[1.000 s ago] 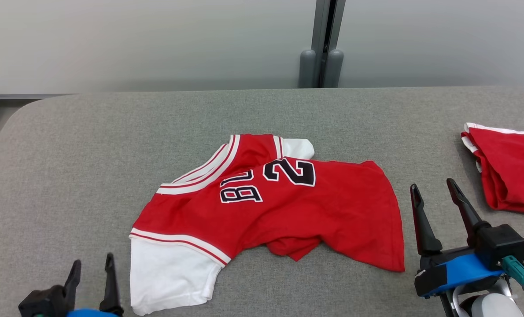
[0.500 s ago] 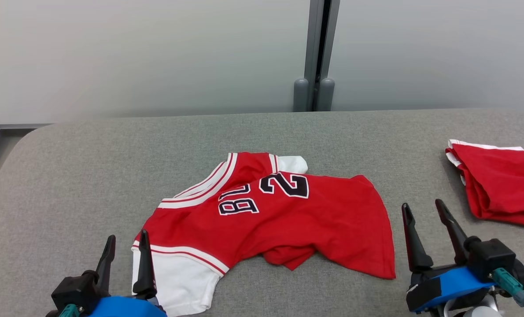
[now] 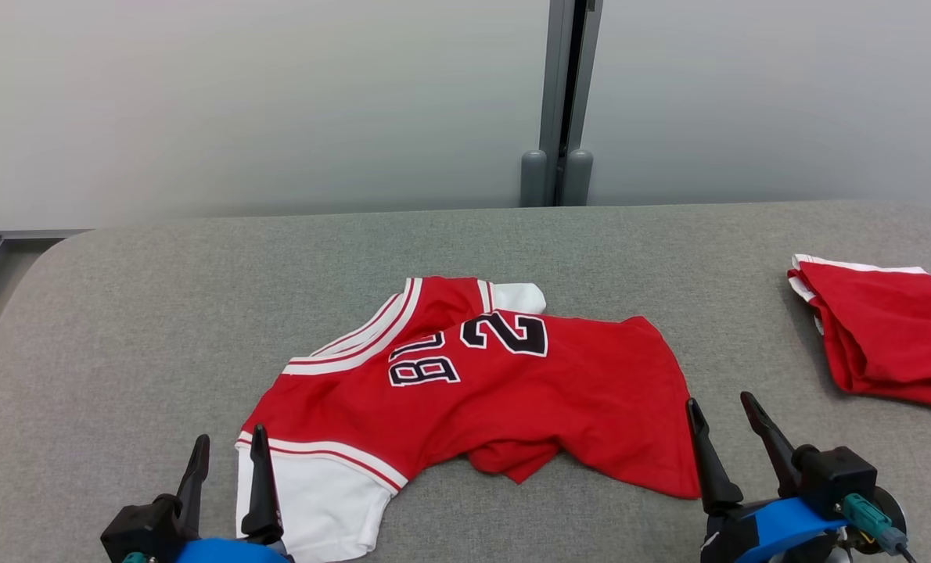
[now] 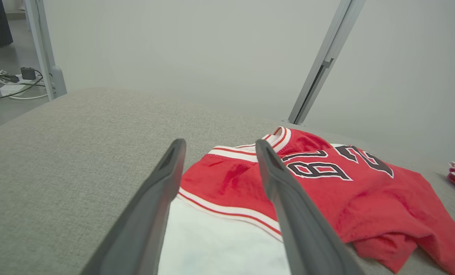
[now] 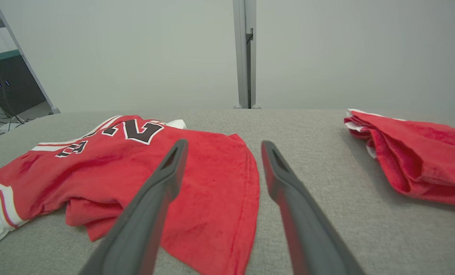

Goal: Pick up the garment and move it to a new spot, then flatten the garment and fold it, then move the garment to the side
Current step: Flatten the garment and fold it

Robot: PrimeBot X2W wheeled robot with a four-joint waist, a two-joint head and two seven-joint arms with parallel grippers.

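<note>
Garment (image 3: 473, 391): red, with white sleeves, white-striped trim and black lettering edged in white. Lies rumpled near middle of grey surface (image 3: 160, 313), neither flattened nor folded. Has one flap of red cloth tucked under at near edge, one white sleeve spread toward near left, other white sleeve peeking out at far side. Rests free, gripped by nothing.

Left hand (image 3: 230, 435): sits at near left, pointing away, spread wide and empty. Straddles white sleeve in left wrist view, with sleeve and red-striped cuff lying between and beneath the two fingers (image 4: 151, 214). Hangs well above cloth.

Right hand (image 3: 719, 399): sits at near right, just beside garment's hem corner, likewise spread wide and empty. Shows one finger over red hem and other over bare surface in right wrist view.

Second red garment (image 3: 880, 336): lies folded at far right of surface, well apart from first.

Grey post (image 3: 563, 94): stands behind surface against pale wall (image 3: 278, 102).
</note>
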